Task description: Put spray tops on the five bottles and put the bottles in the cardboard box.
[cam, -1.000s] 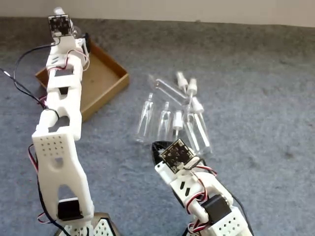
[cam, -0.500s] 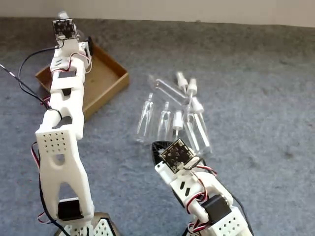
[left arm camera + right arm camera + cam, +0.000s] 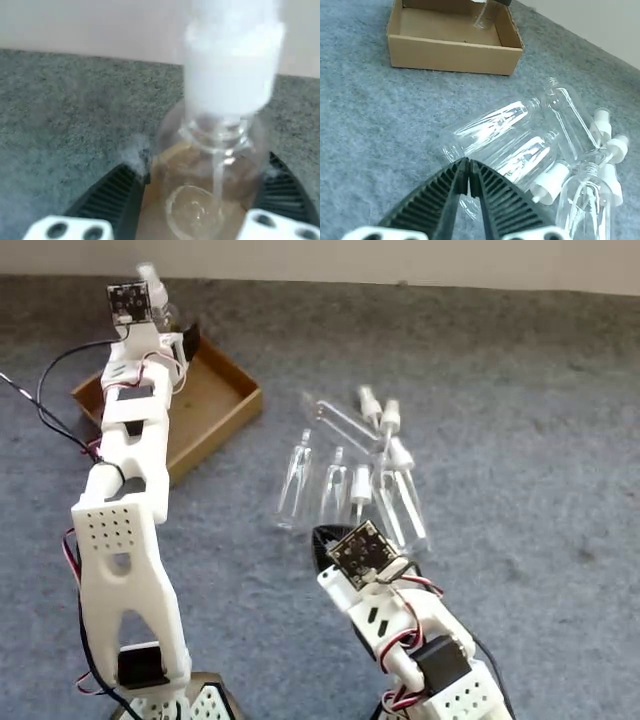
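Left claw [image 3: 200, 200] opening around capped bottle [image 3: 220, 150], arm stretched far out, cardboard box [image 3: 215, 390] beneath claw, bottle base cut off, right claw [image 3: 468, 172] pinched shut and empty, loose bottles [image 3: 505, 135] just ahead, overlapping, count unclear.

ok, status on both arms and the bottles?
Left gripper opening around capped bottle, over cardboard box's far end. Right gripper shut, empty, by loose bottles on carpet. Nothing blocking.

Grey carpet [image 3: 520, 390] w/ pale wall [image 3: 400, 260] along far edge.
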Tool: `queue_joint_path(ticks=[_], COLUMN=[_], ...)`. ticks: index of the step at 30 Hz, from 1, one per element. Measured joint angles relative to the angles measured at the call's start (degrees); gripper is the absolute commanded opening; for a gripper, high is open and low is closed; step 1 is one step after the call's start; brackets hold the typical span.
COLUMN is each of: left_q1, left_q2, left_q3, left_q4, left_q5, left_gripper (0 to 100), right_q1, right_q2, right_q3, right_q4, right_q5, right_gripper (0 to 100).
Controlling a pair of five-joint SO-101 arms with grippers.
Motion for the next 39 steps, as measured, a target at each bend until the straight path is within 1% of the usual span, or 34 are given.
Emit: queue_joint_path(ticks=[7, 14, 23, 29, 37, 39], left_q1=[0.0, 0.1, -0.8, -0.8, -0.8, -0.8], left_q2=[0.0, -1.4, -7.7, -14.1, -24.9, -27.5], left_q3=[0.0, -0.1, -0.1, -0.1, -0.1, -0.1], left_q4=[0.7, 9.2, 20.2, 30.4, 47.5, 52.3], left_q5=[0.0, 0.0, 0.0, 0.0, 0.0, 0.0], left_gripper=[30, 30, 30, 30, 29, 29], right_q1=[1.0, 1.1, 1.1, 1.1, 1.2, 2.8], right_q2=[0.0, 0.0, 0.0, 0.0, 0.0, 0.0], right_q3=[0.0, 0.0, 0.0, 0.0, 0.0, 0.0], right_q4=[0.0, 0.0, 0.0, 0.0, 0.0, 0.0], right_q5=[0.0, 0.0, 0.0, 0.0, 0.0, 0.0], right_gripper=[0.5, 0.5, 0.5, 0.5, 0.5, 0.5])
